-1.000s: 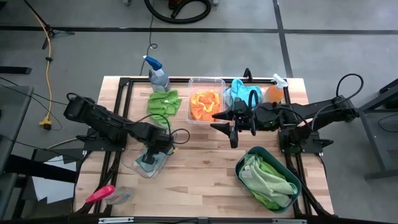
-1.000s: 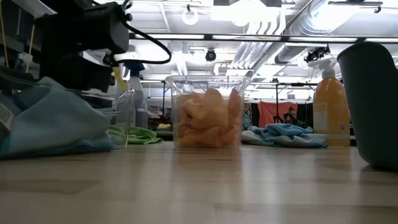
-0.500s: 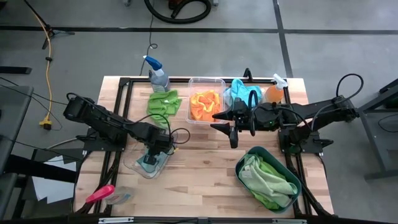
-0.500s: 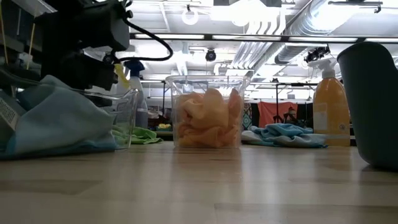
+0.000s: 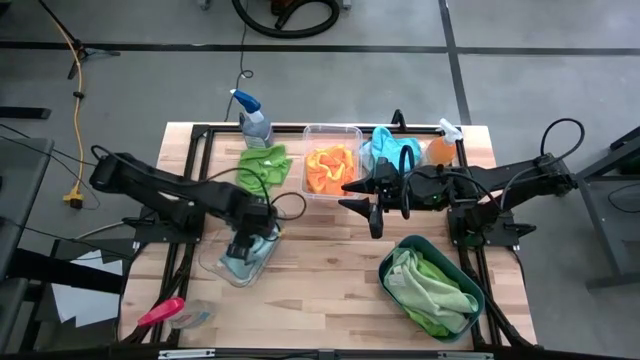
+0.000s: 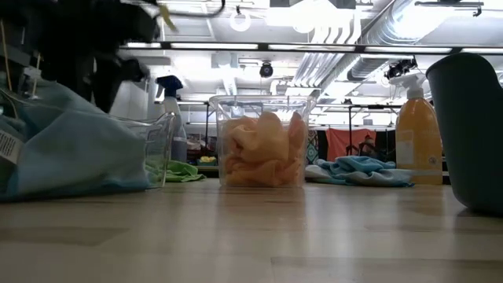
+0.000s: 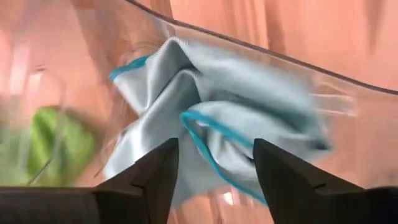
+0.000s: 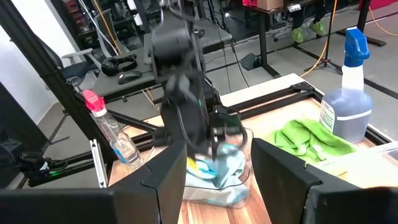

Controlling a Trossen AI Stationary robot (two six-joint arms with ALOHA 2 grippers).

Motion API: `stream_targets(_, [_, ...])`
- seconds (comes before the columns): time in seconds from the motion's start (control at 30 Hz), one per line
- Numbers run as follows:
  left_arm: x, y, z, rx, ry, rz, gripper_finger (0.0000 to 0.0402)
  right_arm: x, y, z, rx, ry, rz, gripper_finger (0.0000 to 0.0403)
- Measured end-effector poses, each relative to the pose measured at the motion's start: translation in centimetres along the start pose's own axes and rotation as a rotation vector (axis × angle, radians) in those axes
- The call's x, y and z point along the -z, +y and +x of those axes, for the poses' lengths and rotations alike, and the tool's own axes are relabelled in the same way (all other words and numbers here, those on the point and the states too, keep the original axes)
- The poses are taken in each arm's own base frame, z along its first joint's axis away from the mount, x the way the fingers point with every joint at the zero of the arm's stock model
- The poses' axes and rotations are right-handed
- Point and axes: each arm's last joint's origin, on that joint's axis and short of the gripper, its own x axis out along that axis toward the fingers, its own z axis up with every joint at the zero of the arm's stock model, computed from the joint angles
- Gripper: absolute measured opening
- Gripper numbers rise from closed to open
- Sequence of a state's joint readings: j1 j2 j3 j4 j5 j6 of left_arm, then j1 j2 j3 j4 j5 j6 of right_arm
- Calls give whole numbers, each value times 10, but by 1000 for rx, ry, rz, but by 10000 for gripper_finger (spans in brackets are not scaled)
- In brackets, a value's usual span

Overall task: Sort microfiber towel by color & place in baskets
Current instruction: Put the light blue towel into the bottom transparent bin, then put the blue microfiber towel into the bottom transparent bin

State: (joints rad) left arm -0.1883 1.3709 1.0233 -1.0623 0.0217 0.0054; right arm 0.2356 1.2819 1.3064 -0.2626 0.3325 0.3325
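Note:
A light blue towel (image 5: 240, 264) lies crumpled in the clear shallow dish (image 5: 214, 268) at the table's left; it also shows in the left wrist view (image 7: 236, 124). My left gripper (image 5: 256, 234) hangs open just above the dish's far side, touching nothing (image 7: 214, 171). My right gripper (image 5: 358, 204) is open and empty at mid-table, near the clear deep tub (image 5: 331, 134) of orange towels (image 5: 330, 166). A lime green towel (image 5: 263, 164) lies flat on the table. Light blue towels (image 5: 392, 148) lie heaped at the far edge. The teal basin (image 5: 392, 258) holds green towels (image 5: 432, 286).
A blue-capped spray bottle (image 5: 252, 118) and an orange spray bottle (image 5: 441, 148) stand along the far edge. A pink-topped clear bottle stands at the near left corner. Bare wood lies between the dish and the basin.
My left gripper has risen out of the shallow dish and gone a little toward the far edge; in the low view it has climbed almost out of the picture. The light blue towel stays in the dish, standing a little higher than before.

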Motion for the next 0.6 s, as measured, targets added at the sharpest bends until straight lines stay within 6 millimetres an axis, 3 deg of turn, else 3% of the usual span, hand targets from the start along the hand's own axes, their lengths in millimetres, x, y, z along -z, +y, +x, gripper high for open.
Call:
stream_targets(0.13, [4, -1, -40, 0, -19, -24, 212, 0, 0, 0, 0, 0, 0, 177])
stream_targets(0.27, [7, -2, -92, 8, -188, -95, 214, 0, 0, 0, 0, 0, 31, 177])
stream_targets(0.43, [12, 0, -161, -59, -680, -213, 214, 0, 0, 0, 0, -3, 20, 177])
stream_targets(0.6, [21, 4, -207, -174, -1170, -247, 214, -2, 0, 0, 18, -21, -4, 177])
